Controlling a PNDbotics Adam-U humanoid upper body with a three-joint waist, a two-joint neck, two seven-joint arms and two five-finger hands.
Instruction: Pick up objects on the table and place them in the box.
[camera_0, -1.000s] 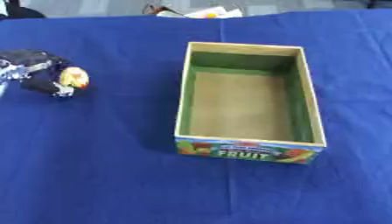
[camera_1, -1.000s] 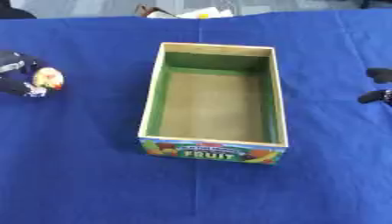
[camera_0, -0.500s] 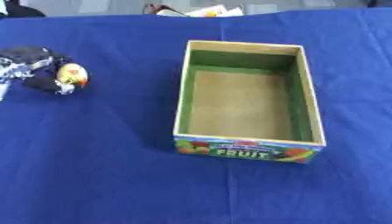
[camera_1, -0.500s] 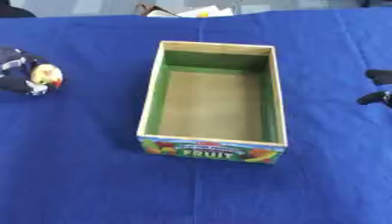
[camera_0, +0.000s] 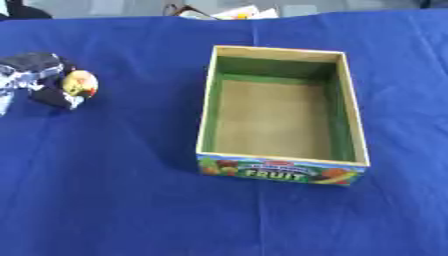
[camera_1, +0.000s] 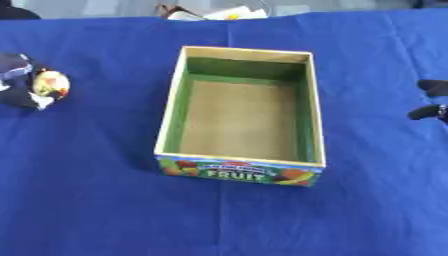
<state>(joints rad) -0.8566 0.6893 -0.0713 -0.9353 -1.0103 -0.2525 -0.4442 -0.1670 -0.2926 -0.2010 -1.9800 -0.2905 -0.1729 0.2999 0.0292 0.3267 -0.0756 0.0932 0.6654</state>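
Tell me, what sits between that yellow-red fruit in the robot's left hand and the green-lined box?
Nothing: only bare blue tablecloth separates the yellow-red fruit, held in the left hand, from the green-lined cardboard box, seen best in the left eye view.

Showing as black with silver-white patches at the joints: the left hand (camera_0: 35, 80), bulky and rounded. Appearing as two dark, blunt fingertips only: the right hand (camera_1: 430, 100).

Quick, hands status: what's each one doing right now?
Left hand: shut on a small yellow-and-red object, at the table's left side.
Right hand: only dark fingertips show at the right edge; it is open.
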